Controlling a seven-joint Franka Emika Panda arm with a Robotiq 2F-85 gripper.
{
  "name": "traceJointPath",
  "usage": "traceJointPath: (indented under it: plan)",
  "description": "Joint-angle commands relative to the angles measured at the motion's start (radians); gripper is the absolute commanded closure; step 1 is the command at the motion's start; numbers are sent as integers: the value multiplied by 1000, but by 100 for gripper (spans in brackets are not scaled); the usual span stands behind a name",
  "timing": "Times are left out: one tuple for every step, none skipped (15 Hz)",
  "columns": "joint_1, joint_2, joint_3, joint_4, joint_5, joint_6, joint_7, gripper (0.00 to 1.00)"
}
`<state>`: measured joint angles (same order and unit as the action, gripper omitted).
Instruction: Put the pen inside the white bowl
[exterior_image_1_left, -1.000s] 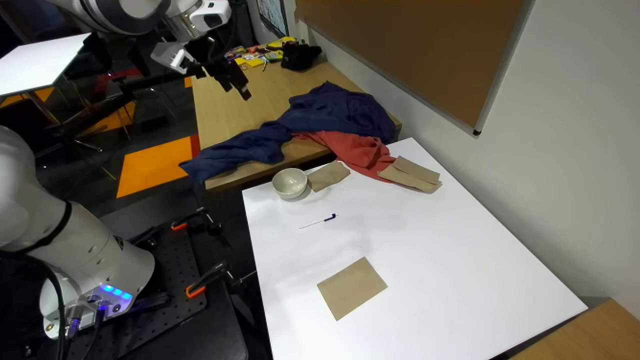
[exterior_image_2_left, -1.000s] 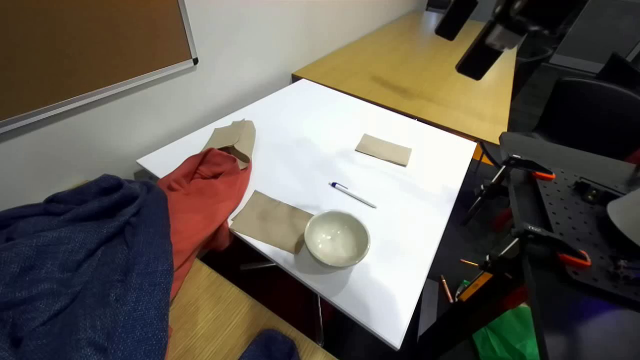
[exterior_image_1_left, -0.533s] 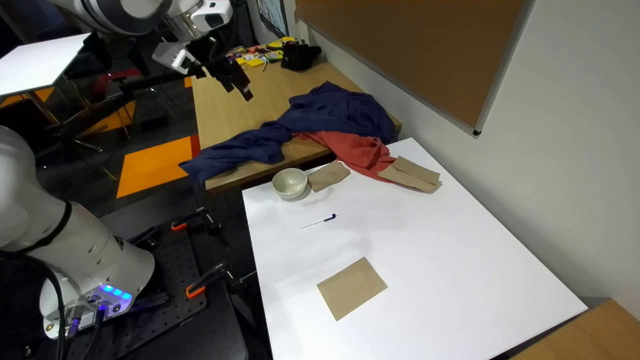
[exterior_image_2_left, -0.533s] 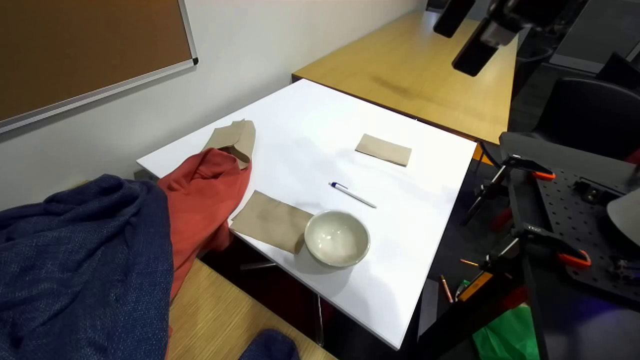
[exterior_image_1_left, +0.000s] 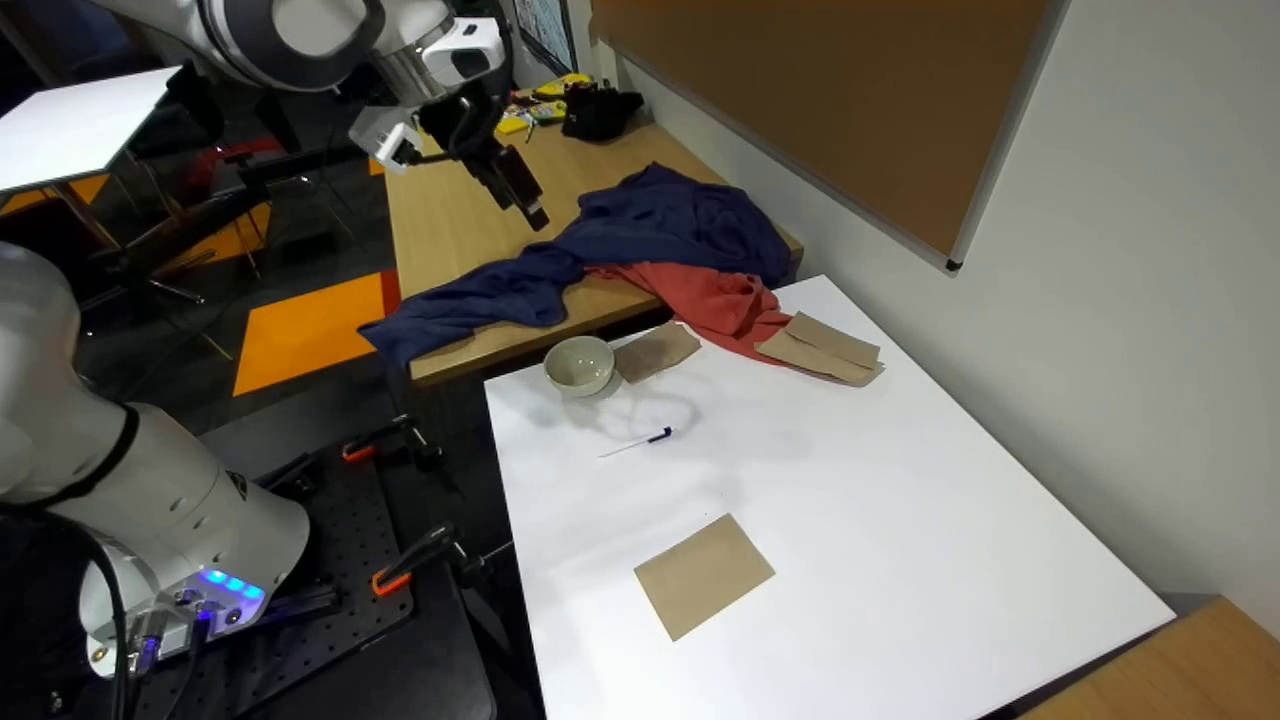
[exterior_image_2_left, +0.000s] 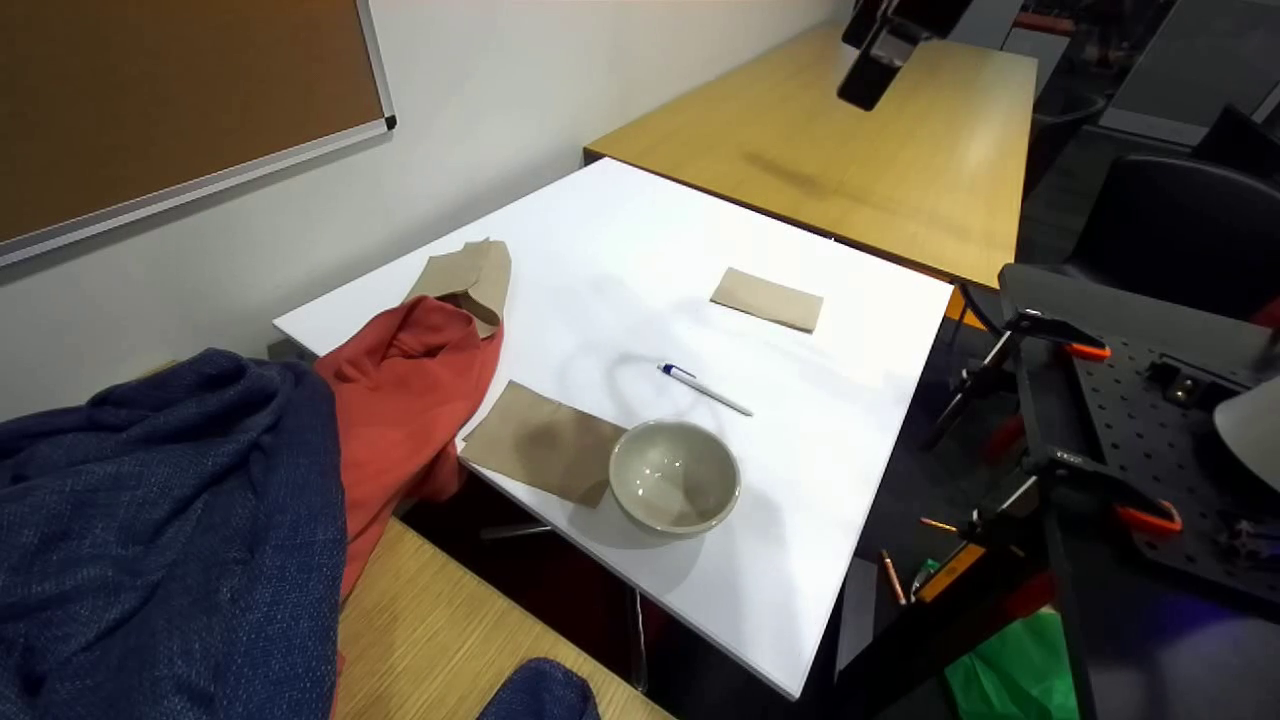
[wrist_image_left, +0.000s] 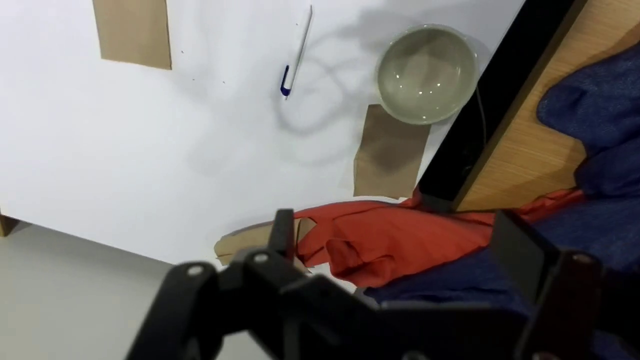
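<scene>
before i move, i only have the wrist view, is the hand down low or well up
Observer: Well up: both exterior views show the hand in the air, high above the pen and the white bowl.
Operator: and the tan sheet cut off at my top edge, does it run off the white table
Observer: No, both exterior views show all four corners lying on it.
Operator: anything mounted nearby that i can't see
Observer: Yes, a framed brown board on the wall, in both exterior views.
</scene>
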<state>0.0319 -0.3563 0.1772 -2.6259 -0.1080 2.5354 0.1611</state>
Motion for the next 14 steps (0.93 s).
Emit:
traceJointPath:
  plan:
    - [-35, 92, -45, -19, -18, 112, 3, 0]
    - [-43, 120, -59, -25, -19, 145, -2, 0]
    - [-50, 152, -71, -30, -20, 179, -5, 0]
    - [-61, 184, -81, -35, -29, 213, -1, 0]
    - [-66, 217, -91, -39, -32, 248, 0, 0]
    - [-72, 249, -101, -43, -33, 280, 0, 0]
    - [-75, 283, -111, -44, -35, 310, 0, 0]
    - [-75, 316, -121, -44, -33, 338, 0, 0]
    - [-75, 351, -131, -43, -32, 362, 1, 0]
    - [-74, 387, -143, -41, -36, 386, 5, 0]
    - [-72, 420, -155, -38, -46, 405, 13, 0]
    - [-66, 454, -168, -36, -38, 426, 6, 0]
    - [-60, 486, -180, -34, -29, 447, 0, 0]
    - [-54, 515, -189, -32, -21, 469, -5, 0]
